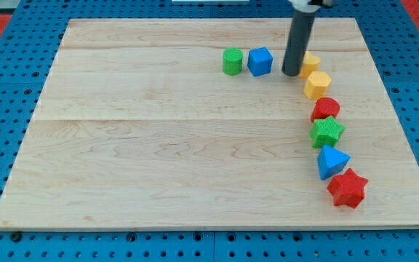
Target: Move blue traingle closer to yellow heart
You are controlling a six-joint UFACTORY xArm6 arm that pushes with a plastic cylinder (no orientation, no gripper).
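Heads up, no pincer here, just my tip (292, 73) at about 2 o'clock on the tabletop (158, 145), touching the yellow heart (310, 61). The blue triangle (331, 161) sits well apart at 4 o'clock, untouched, so you've got the whole push left.

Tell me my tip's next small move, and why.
Probably draw my tip away from the top and swing it down toward the view's bottom right, below the blue triangle. It now sits beside a yellow block near the blue cube, far from the triangle. Which yellow block, that one or the other, is the heart I cannot tell; both lie above the triangle.
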